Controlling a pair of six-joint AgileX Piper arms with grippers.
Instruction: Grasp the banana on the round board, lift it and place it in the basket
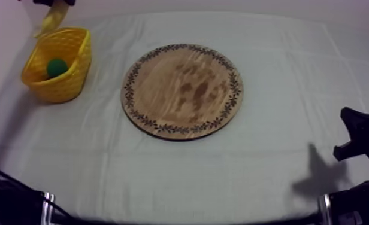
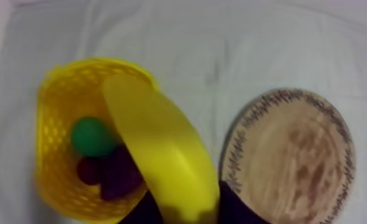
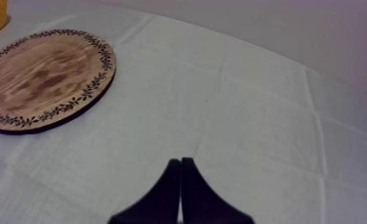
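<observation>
Holding the banana (image 2: 162, 149) clamped in our left gripper (image 2: 189, 210), we carry it toward the yellow basket (image 2: 49, 137), with its green fruit (image 2: 90, 136) and dark grapes (image 2: 117, 173), so letting go should drop it inside. Just beside the basket, the wooden board (image 2: 293, 161) lies bare. Our right gripper (image 3: 181, 162) rests low at the right, fingers pressed together on nothing, out of the way.
</observation>
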